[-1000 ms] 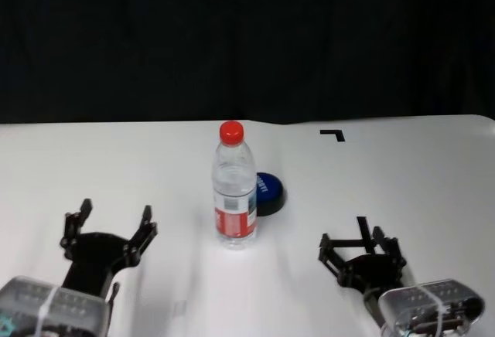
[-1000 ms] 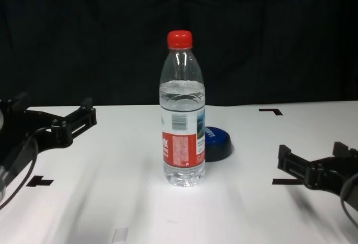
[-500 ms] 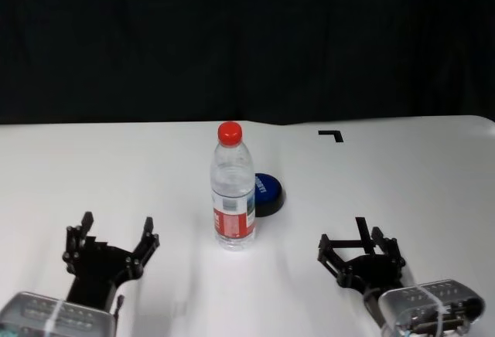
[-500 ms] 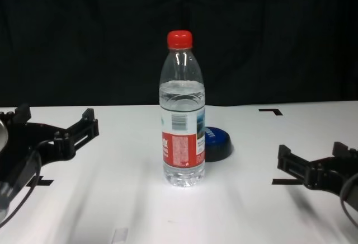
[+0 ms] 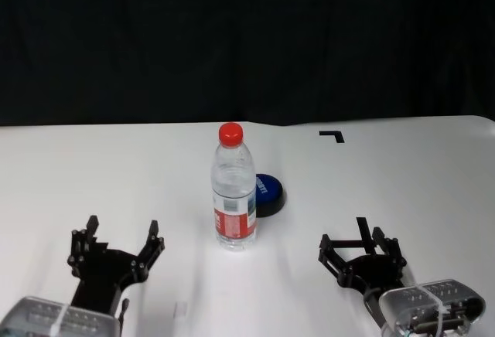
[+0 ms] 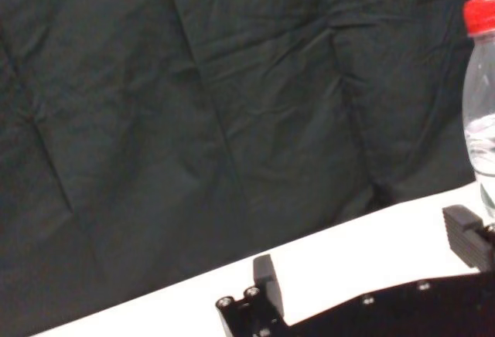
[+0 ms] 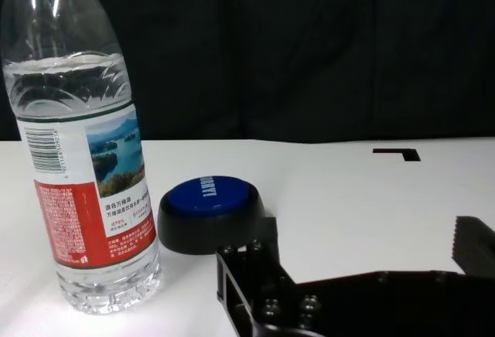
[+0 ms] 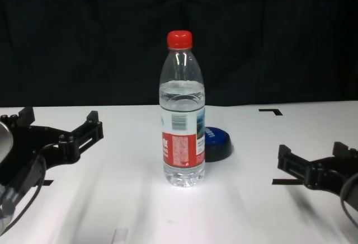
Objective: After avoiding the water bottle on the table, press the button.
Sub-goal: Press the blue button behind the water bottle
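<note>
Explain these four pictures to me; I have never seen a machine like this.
This is a two-armed robot at a white table. One picture looks down from its head, one looks forward from its chest, and one comes from a camera on each wrist. The black claws near the bottom of the head view are its hands: the left hand and the right hand, both open and holding nothing. On the table stands a clear water bottle with a red cap. Just behind it, toward the robot's right, sits a low blue button. A black curtain hangs behind the table.
</note>
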Controlling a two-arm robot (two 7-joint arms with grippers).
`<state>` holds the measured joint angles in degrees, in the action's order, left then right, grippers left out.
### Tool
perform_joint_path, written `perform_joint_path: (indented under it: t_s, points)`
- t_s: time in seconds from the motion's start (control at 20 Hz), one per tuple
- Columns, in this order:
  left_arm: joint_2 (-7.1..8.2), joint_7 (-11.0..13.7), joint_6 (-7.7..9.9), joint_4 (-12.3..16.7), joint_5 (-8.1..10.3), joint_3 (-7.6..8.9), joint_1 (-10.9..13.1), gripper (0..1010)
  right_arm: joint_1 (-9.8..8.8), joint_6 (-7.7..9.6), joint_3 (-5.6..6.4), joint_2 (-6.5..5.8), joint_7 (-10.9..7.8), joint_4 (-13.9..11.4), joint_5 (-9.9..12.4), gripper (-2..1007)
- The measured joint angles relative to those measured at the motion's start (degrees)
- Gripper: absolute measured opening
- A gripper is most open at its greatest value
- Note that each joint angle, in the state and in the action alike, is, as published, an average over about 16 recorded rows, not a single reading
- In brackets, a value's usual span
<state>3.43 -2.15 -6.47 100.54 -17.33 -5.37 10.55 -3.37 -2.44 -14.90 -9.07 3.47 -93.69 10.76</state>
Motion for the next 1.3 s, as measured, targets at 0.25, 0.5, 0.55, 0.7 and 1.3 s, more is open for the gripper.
perform_joint_path:
  t_s: [0.25,0.5,0.55,0.7,1.3]
  points:
    - [-0.19,-0.19,0.20,0.06,-0.32,-0.10,0.14,1010,0.00,0.00,0.00,0.00,0.00,0.00,0.00,1003]
    - [-0.27,-0.32,0.46,0.11,-0.55,-0.12,0.17,1009,0.00,0.00,0.00,0.00,0.00,0.00,0.00,1003]
    - [-0.28,-0.33,0.52,0.12,-0.59,-0.12,0.18,1009,0.00,0.00,0.00,0.00,0.00,0.00,0.00,1003]
    - [-0.28,-0.34,0.60,0.13,-0.62,-0.12,0.18,1009,0.00,0.00,0.00,0.00,0.00,0.00,0.00,1003]
    - [-0.22,-0.28,0.40,0.06,-0.49,-0.12,0.16,1009,0.00,0.00,0.00,0.00,-0.01,0.00,-0.01,1003]
